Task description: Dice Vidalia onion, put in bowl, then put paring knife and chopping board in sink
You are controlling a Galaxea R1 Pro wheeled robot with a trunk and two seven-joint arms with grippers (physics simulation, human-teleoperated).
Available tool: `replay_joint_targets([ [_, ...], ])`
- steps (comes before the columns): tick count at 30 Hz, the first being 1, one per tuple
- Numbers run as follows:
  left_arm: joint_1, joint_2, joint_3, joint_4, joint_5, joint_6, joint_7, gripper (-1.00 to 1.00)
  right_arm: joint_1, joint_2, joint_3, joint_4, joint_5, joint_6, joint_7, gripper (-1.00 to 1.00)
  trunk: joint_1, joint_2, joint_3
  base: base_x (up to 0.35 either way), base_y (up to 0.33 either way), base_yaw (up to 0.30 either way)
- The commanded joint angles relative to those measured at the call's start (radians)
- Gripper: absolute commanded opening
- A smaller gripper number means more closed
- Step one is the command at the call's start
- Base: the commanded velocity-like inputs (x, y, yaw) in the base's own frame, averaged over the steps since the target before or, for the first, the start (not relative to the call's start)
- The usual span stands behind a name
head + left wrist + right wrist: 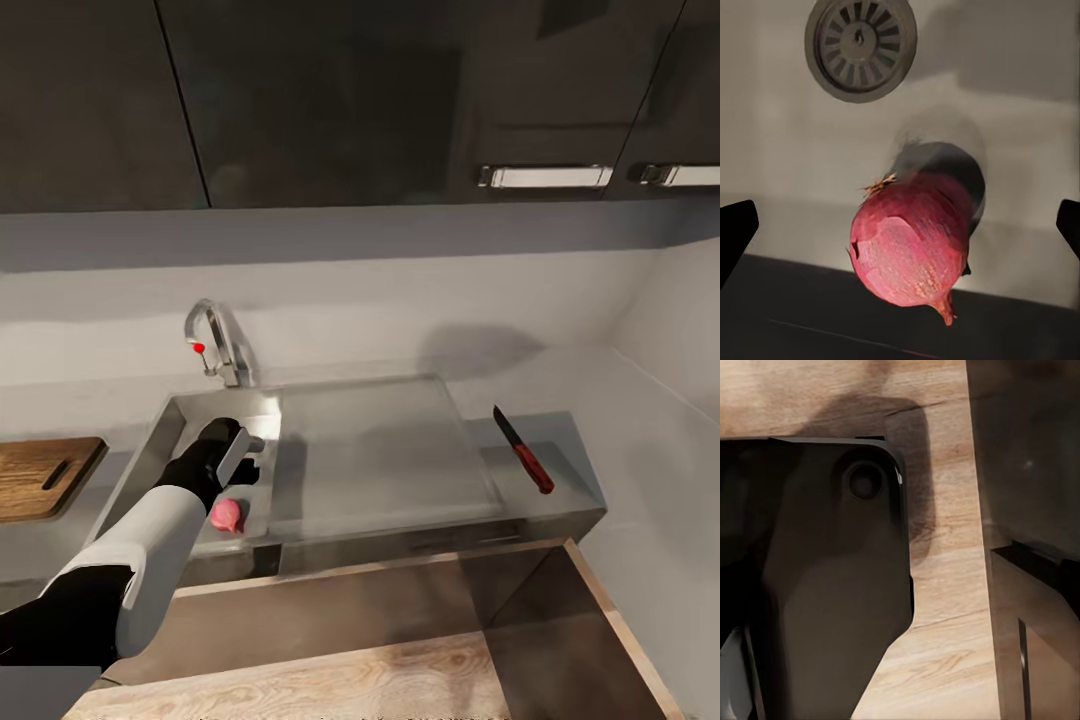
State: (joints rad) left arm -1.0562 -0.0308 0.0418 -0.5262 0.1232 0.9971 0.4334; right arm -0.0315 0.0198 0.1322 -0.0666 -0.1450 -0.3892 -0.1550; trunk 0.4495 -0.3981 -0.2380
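Over the sink (pixel 180 425) in the head view, the left arm reaches from the near left down into the basin, its white forearm and black wrist hiding much of the basin's left part. The left gripper (pixel 240 462) hangs just above the Vidalia onion (pixel 227 514), which lies at the near edge of the basin floor. The fingertips are hard to make out from here. Behind stands the chrome tap (pixel 215 345) with its red dot. The chopping board (pixel 45 475) lies on the countertop (pixel 585 400) to the left of the sink, cut off by the frame edge; the paring knife (pixel 523 448) rests to the right of the steel drainer (pixel 375 450), blade pointing far.

From the left wrist, the onion (pixel 911 244) sits between two dark fingertips (pixel 735 229) standing wide apart at either edge — neither touches it. The round drain (pixel 861 46) shows beyond.

From the right wrist, a dark robot part (pixel 825 577) blocks most of the view over pale wood floor (pixel 945 607); what seems a dark cabinet front sits to one side, and whether the right tool is parted or closed I cannot tell.
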Motion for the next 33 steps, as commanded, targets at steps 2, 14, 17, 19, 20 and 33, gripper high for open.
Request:
replay_joint_targets([
  [2,-0.001,-0.001,0.004,-0.001,0.01,0.002,0.01,1.0,-0.001,0.0,0.009,0.001,-0.01,-0.003,-0.003,1.0,0.0,-0.002,-0.005,0.0,0.0,0.0],
  [14,-0.001,-0.001,0.004,0.014,0.01,0.002,0.01,1.0,-0.001,0.0,0.009,0.001,-0.01,-0.003,-0.003,1.0,0.0,-0.002,-0.022,0.0,0.0,0.0],
  [17,-0.001,0.0,0.004,0.015,0.01,0.002,0.01,1.0,-0.001,0.0,0.009,0.001,-0.01,-0.003,-0.003,1.0,0.0,-0.002,-0.027,0.0,0.0,0.0],
  [19,-0.001,0.0,0.004,0.015,0.01,0.002,0.01,1.0,-0.001,-0.001,0.009,0.001,-0.01,-0.003,-0.003,1.0,0.0,-0.002,-0.03,0.0,0.0,0.0],
  [20,-0.001,0.0,0.004,0.015,0.01,0.002,0.011,1.0,-0.001,-0.001,0.009,0.001,-0.01,-0.003,-0.003,1.0,0.0,-0.002,-0.032,0.0,0.0,0.0],
  [33,-0.001,0.0,0.004,0.015,0.01,0.002,0.01,1.0,-0.001,-0.001,0.008,0.001,-0.01,-0.003,-0.003,1.0,0.0,-0.002,-0.052,0.0,0.0,0.0],
])
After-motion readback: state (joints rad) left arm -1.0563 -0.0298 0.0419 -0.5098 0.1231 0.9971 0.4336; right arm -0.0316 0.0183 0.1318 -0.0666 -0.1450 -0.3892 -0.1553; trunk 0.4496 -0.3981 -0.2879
